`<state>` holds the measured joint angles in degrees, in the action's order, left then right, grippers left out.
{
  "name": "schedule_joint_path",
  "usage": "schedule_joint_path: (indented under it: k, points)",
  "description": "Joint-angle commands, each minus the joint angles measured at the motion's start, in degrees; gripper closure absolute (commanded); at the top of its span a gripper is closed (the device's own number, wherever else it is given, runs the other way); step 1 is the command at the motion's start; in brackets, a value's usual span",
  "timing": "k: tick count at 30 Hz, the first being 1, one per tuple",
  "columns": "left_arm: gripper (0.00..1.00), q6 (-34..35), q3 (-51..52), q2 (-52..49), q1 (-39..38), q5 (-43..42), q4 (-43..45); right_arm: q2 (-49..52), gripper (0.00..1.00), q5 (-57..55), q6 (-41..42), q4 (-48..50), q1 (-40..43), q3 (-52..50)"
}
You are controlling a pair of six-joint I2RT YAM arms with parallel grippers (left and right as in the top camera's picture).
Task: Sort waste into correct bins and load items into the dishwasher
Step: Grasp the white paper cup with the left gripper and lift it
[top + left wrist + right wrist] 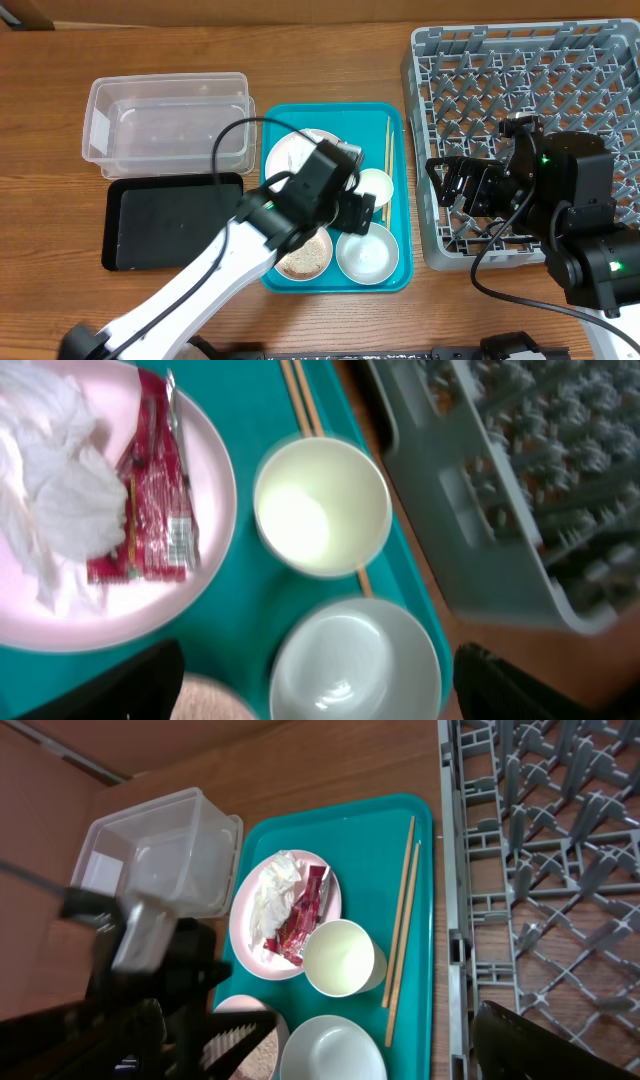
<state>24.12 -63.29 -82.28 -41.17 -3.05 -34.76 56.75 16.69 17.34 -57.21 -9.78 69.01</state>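
On the teal serving tray [394, 150] a small pinkish plate [215, 500] holds a crumpled white napkin [55, 490] and a red-and-white wrapper [150, 490]. Beside it stand a white cup [322, 505] and a pale bowl [355, 660]. Wooden chopsticks [400, 930] lie along the tray's right side. A plate with rice [305, 257] sits at the front left. My left gripper [320, 700] is open, hovering near the cup. My right gripper [330, 1055] is open and empty, above the left side of the grey dish rack [530, 100].
A clear plastic tub [165, 125] stands at the back left, with the flat black tray [175, 220] in front of it. The left arm [150, 950] crosses over the teal tray's left part. The rack's wall [470, 530] is close beside the tray.
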Motion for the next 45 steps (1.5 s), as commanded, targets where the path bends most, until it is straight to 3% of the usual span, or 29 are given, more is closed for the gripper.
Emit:
schedule_joint_path:
  k: [1, 7, 15, 26, 33, 36, 40, 43, 45]
  points:
    - [0.19, 1.64, -0.85, -5.68, 0.57, 6.67, 6.56, -0.42, 0.00, -0.76, 0.92, -0.20, 0.22, 1.60]
    - [0.38, 1.01, -1.22, -14.32, 2.08, 5.90, 12.35, -0.35, 0.00, -0.79, 0.92, -1.99, 0.22, 1.57]
    - [0.94, -0.85, -3.76, -16.17, 2.14, 4.83, 12.02, -0.37, 0.00, -0.81, 0.90, -2.75, 0.22, 1.55]
    - [0.96, -1.40, -4.42, -17.38, 2.14, 4.44, 9.20, -0.37, 0.00, -0.81, 0.85, -3.85, 0.22, 1.57]
    - [0.96, 0.42, -9.64, -11.61, 6.93, -3.61, 3.50, -0.37, 0.00, -1.31, 0.26, -5.09, 0.22, 1.57]
    - [0.96, 0.52, -12.46, -7.32, 12.52, -13.77, 0.68, -0.37, 0.00, -1.66, 0.26, -5.29, 0.22, 1.57]
    - [0.96, -0.11, -13.03, -3.69, 22.84, -40.11, 0.09, -0.37, 0.00, -0.83, -0.09, -4.37, 0.22, 1.57]
    - [0.96, -4.02, -12.92, -3.72, 29.64, -62.47, -1.88, -0.35, 0.00, 9.33, -8.76, -2.78, 0.11, 1.55]
    - [0.96, -6.82, -12.85, -3.89, 31.95, -72.00, -3.76, -0.31, 0.00, 16.98, -13.20, -1.42, 0.09, 1.55]
